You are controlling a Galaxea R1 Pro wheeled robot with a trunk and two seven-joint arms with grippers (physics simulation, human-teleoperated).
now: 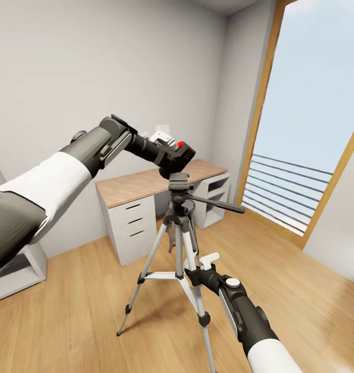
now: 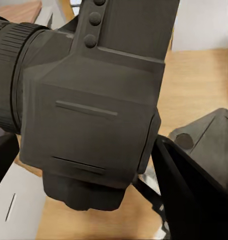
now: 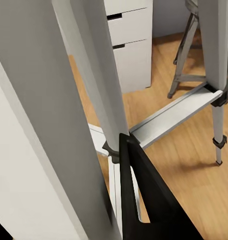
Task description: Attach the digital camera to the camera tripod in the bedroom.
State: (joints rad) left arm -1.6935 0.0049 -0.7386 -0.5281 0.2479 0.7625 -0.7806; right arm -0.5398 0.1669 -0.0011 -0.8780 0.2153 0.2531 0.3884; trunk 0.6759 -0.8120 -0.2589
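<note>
The digital camera (image 1: 180, 152), black with a red button on top, hangs just above the black head (image 1: 178, 185) of the camera tripod (image 1: 179, 243). My left gripper (image 1: 169, 155) is shut on it. In the left wrist view the camera body (image 2: 93, 110) sits between black fingers (image 2: 194, 190). The tripod stands on the wood floor in front of the desk, its pan handle (image 1: 223, 205) pointing right. My right gripper (image 1: 200, 268) is shut on a silver tripod leg (image 3: 101, 75), held between two black fingers (image 3: 144, 200).
A wood-topped white desk (image 1: 140, 184) with drawers (image 1: 129, 223) stands against the back wall behind the tripod. A tall window (image 1: 311, 103) with a wooden frame is on the right. A white shelf unit (image 1: 18, 272) sits at the left. Open plank floor (image 1: 280, 269) lies to the right.
</note>
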